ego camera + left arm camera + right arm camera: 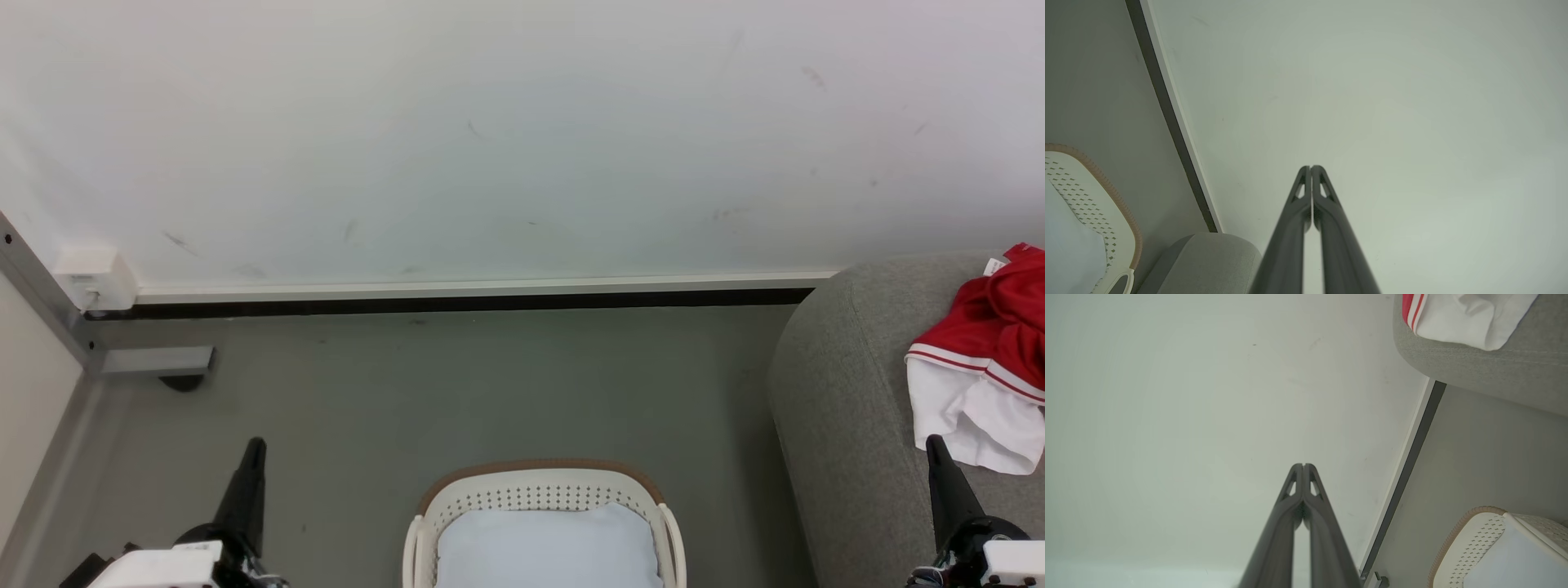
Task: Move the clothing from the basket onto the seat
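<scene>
Red clothing (992, 351) with white bands lies bunched on the grey seat (849, 392) at the right; its white hem (1470, 316) also shows on the seat (1494, 367) in the right wrist view. The cream basket (539, 494) with a brown rim stands on the floor at bottom centre, a pale white pad (547, 551) lying inside it. My left gripper (255, 445) is shut and empty, left of the basket. My right gripper (933, 441) is shut and empty, over the seat's front, just below the clothing. Both wrist views show fingertips pressed together, left gripper (1311, 167) and right gripper (1303, 465).
A white wall with a dark skirting strip (457, 302) runs behind the grey floor (457, 392). A metal frame foot (155, 359) and a small white box (96, 278) sit at the left corner. Basket rim (1106, 188) and seat corner (1208, 261) appear in the left wrist view.
</scene>
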